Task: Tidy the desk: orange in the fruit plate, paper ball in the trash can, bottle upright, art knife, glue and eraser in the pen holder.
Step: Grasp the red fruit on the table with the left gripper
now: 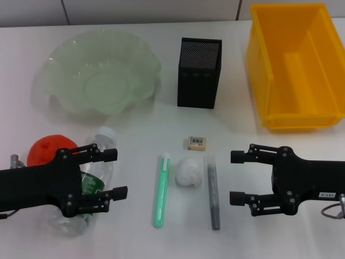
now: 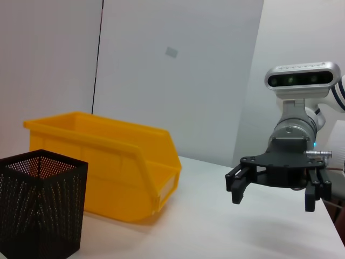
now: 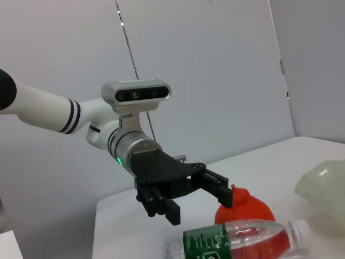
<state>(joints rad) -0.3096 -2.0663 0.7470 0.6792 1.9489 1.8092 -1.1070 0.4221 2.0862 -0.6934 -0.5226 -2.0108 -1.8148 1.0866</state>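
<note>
The clear plastic bottle (image 1: 89,181) lies flat under the left gripper (image 1: 111,174), whose fingers are spread and seemingly above it, not touching. The knobbed orange (image 1: 46,148) sits at its ten o'clock. The right gripper (image 1: 238,178), fingers parted, hovers at three o'clock of the crumpled paper ball (image 1: 188,171); the ruffled glass fruit plate (image 1: 64,65) is at eleven.

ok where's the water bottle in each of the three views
Head view: the bottle lies on its side at the lower left, under the open left end effector, beside the orange.
Left wrist view: not in it.
Right wrist view: at the bottom edge, lying in front of the orange, cap toward the fruit plate.
Shared landmark: the orange, touching or nearly touching the bottle in both views that show it.
</note>
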